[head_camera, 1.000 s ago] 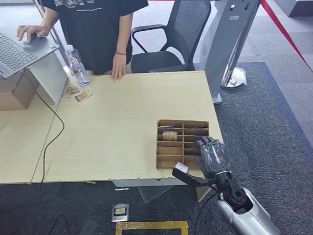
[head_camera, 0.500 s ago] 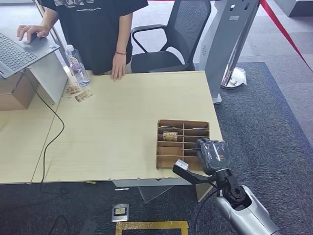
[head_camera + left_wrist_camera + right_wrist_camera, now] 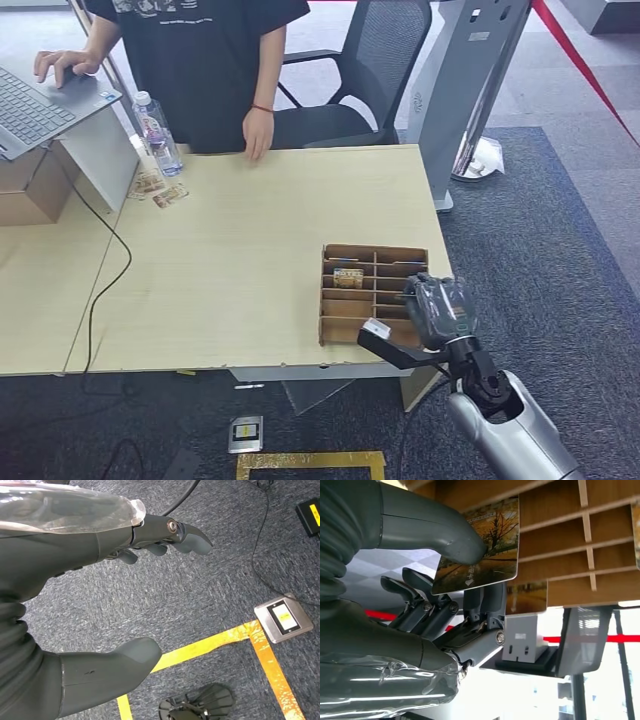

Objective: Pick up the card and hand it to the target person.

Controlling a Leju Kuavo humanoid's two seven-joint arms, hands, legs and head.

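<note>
Right robot hand [image 3: 444,605] pinches the card [image 3: 482,547] between thumb and fingers at the cardboard organizer [image 3: 373,290] near the counter's [image 3: 241,250] front right corner, the card's long axis crossing the dividers. Left robot hand [image 3: 113,580] hangs open, holding nothing.

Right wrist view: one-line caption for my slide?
Right hand pinches a card between thumb and fingers, beside the slotted tray.

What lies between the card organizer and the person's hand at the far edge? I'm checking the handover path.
Bare tabletop: in the head view nothing stands between the cardboard organizer and the person's hand.
</note>
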